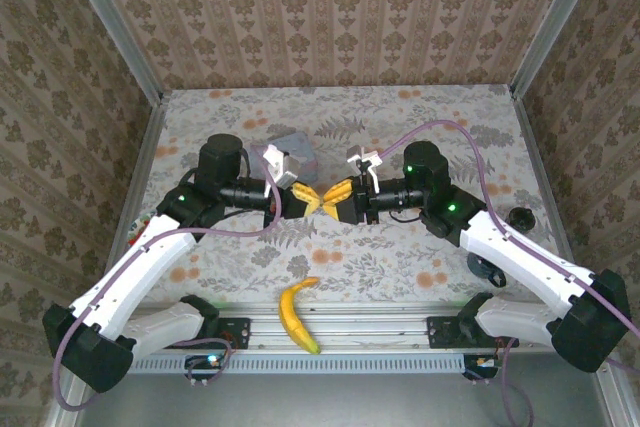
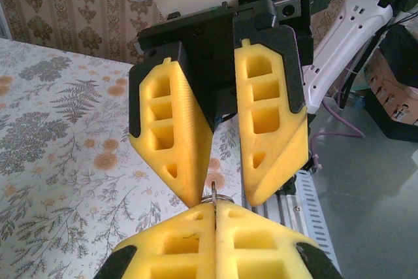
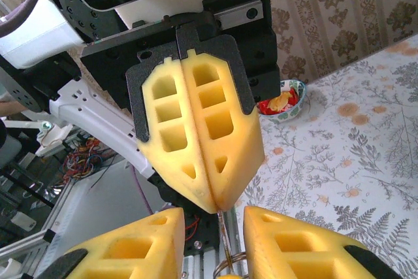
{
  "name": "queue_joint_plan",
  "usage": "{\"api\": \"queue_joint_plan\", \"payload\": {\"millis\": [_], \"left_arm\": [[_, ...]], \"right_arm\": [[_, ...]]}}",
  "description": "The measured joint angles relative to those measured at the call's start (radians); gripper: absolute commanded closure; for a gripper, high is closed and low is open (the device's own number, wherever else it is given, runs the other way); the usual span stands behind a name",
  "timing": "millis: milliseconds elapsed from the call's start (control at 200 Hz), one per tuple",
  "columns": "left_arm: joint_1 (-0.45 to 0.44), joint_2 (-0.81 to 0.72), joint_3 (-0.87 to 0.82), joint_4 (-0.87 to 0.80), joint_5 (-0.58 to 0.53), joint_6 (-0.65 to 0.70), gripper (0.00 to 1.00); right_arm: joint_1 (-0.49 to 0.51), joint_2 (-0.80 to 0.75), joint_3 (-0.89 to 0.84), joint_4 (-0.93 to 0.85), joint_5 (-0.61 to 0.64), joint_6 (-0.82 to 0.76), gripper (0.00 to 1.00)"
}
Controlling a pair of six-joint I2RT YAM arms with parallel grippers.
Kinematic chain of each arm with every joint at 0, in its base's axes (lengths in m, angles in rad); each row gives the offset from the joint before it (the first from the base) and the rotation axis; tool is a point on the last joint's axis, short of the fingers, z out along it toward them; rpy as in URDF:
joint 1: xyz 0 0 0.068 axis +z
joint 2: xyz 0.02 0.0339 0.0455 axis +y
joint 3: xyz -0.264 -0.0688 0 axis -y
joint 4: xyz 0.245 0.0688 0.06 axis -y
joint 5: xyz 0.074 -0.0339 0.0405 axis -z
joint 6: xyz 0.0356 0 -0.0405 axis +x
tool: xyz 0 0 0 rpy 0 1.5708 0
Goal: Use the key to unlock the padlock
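left gripper [image 2: 214, 210]: closed on key [image 2: 214, 194]
right gripper [image 3: 219, 223]: fingers apart, flanking key's ring end
key: in the air, beyond banana [image 1: 297, 315]
bowl [image 3: 285, 99]: left of banana, red and yellow bits inside

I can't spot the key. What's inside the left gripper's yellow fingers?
Probably the key: a thin silvery strip pokes out of the shut left gripper. The rest is hidden between its fingers.
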Motion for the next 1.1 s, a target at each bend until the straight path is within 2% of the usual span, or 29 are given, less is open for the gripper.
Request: {"api": "queue_joint_plan", "payload": {"millis": [325,490,705,935,950,1030,1100], "left_arm": [[0.000,-0.007,0.000,0.008,0.000,-0.008,1.00],[0.000,-0.007,0.000,0.008,0.000,-0.008,1.00],[0.000,-0.008,-0.007,0.006,-0.001,-0.008,1.00],[0.000,-0.017,-0.020,0.016,-0.014,-0.029,1.00],[0.000,-0.018,-0.021,0.018,-0.015,-0.032,0.97],[0.002,-0.024,-0.032,0.043,-0.024,-0.052,0.66],[0.014,-0.034,-0.040,0.077,-0.060,-0.086,0.34]], "right_arm": [[0.001,0.011,-0.002,0.000,-0.004,0.000,0.71],[0.002,0.011,-0.005,0.000,-0.004,0.001,0.80],[0.002,0.011,-0.006,0.000,-0.004,-0.007,1.00],[0.002,0.011,-0.011,0.001,-0.004,-0.008,1.00],[0.002,0.011,-0.011,0.001,-0.004,-0.009,1.00],[0.002,0.011,-0.011,0.001,-0.003,-0.008,1.00],[0.002,0.008,-0.016,0.000,-0.002,-0.009,1.00]]}}
